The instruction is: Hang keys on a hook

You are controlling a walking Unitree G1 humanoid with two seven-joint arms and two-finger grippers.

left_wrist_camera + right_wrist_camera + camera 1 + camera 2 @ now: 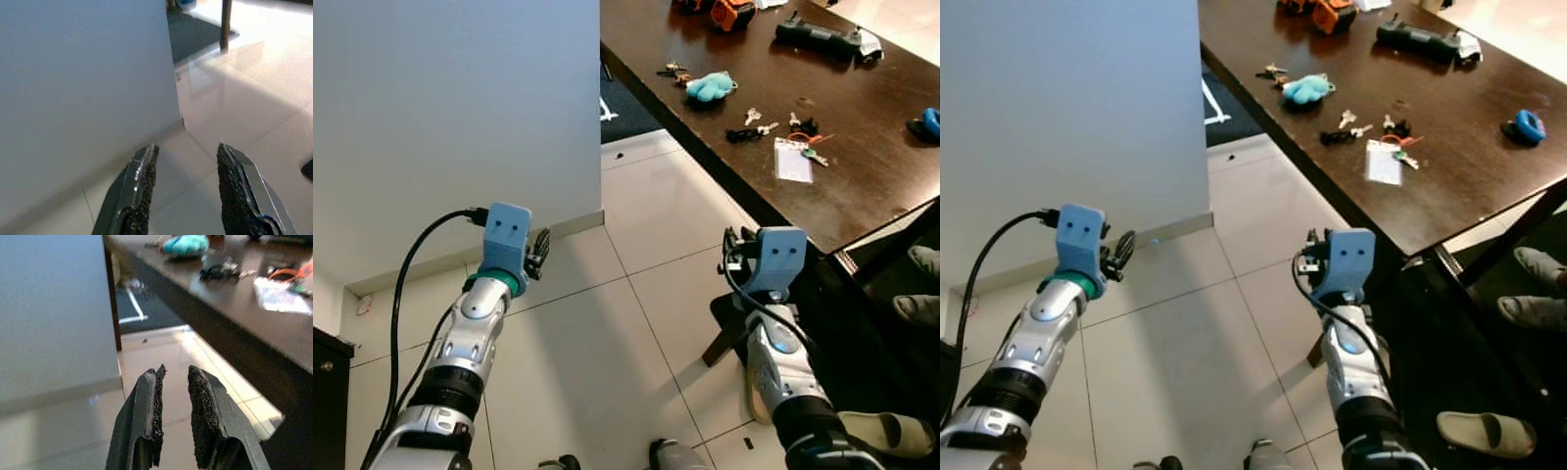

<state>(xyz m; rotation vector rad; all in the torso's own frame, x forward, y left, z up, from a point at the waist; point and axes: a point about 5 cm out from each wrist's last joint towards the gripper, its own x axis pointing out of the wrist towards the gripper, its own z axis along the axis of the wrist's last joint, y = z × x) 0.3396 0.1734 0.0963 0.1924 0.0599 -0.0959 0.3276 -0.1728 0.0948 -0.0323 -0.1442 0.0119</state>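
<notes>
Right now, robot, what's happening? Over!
Left gripper open, right gripper open, both empty over floor. Keys lie on table. Table edge ahead.

A: so where's each cam sitting?

B: The two eye views look down from the head, facing forward over both arms at the floor point(607, 343), with the wall point(450, 117) on the left and the table point(862, 196) far right. Same scene in both, just shifted sideways a bit.

A: and the wrists?

B: Each looks along its own fingers, at about table height. Left faces the wall point(83, 88) close up; right shares the table point(293, 328) edge with the eyes.
</notes>
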